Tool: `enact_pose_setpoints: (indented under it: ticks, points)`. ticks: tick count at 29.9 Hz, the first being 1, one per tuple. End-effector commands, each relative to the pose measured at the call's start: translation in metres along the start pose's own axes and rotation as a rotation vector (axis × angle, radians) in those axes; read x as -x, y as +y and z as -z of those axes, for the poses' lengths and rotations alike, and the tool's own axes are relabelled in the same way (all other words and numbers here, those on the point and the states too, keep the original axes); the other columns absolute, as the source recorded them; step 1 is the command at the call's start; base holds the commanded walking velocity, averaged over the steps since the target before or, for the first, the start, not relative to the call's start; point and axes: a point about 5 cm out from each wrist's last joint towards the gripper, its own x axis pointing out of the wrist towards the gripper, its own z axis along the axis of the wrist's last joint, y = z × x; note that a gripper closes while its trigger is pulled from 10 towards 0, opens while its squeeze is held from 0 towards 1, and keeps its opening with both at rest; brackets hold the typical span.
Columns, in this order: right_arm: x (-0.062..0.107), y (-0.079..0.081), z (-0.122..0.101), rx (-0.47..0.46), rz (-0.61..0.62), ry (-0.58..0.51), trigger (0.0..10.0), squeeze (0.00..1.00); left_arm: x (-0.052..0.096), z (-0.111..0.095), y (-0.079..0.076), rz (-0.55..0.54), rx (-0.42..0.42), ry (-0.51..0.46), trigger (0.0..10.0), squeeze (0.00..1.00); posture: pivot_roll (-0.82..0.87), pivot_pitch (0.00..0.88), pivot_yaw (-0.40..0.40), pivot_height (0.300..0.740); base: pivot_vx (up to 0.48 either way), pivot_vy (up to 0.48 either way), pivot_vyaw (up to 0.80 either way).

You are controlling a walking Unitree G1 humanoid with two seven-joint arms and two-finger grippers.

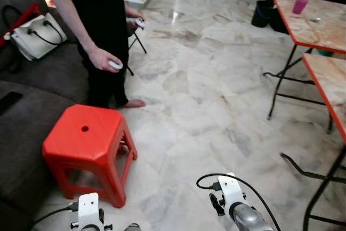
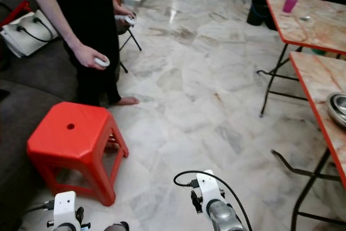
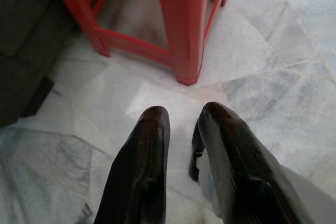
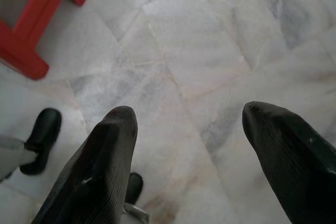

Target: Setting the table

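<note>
On the right, well apart from the robot, stands the worktop [image 2: 303, 31], its long axis running away from the camera, with a pink cup [image 2: 290, 4] at its far end and a steel bowl [image 2: 338, 107] on the nearer one. Judging by this, the approach is in hand; next comes a turn right. Left claw [image 3: 181, 124] hangs nearly closed and empty by the red stool [image 1: 86, 139], right claw [image 4: 189, 119] wide open, empty, above floor.
</note>
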Motion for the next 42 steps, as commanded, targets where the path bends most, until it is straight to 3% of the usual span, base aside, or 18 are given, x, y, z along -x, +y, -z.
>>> enact_pose_setpoints:
  ticks: [1,17,25,33,42]
  points:
    - [0.001,-0.003,0.006,-0.025,0.016,0.015,10.0,0.00,0.001,0.002,-0.003,0.007,0.016,0.005,10.0,0.00,0.10,0.076,-0.099,0.740,0.000,0.000,0.00]
    - [0.002,-0.010,0.007,-0.068,0.060,0.019,10.0,0.00,0.000,0.002,-0.004,0.036,-0.002,0.022,10.0,0.00,0.07,0.057,-0.069,0.740,0.000,0.000,0.00]
    - [0.007,-0.027,0.018,-0.134,0.133,0.033,10.0,0.00,-0.006,-0.012,-0.019,0.109,-0.064,0.012,10.0,0.00,0.01,0.041,-0.032,0.740,0.000,0.000,0.00]
    - [0.009,-0.032,0.026,-0.179,0.162,0.043,10.0,0.00,-0.007,-0.019,-0.036,0.190,-0.129,0.001,10.0,0.00,-0.04,0.020,-0.005,0.740,0.000,0.000,0.00]
    - [0.010,-0.038,0.023,-0.223,0.196,0.015,10.0,0.00,-0.006,-0.017,-0.038,0.203,-0.142,0.009,10.0,0.00,-0.07,0.000,0.012,0.740,0.000,0.000,0.00]
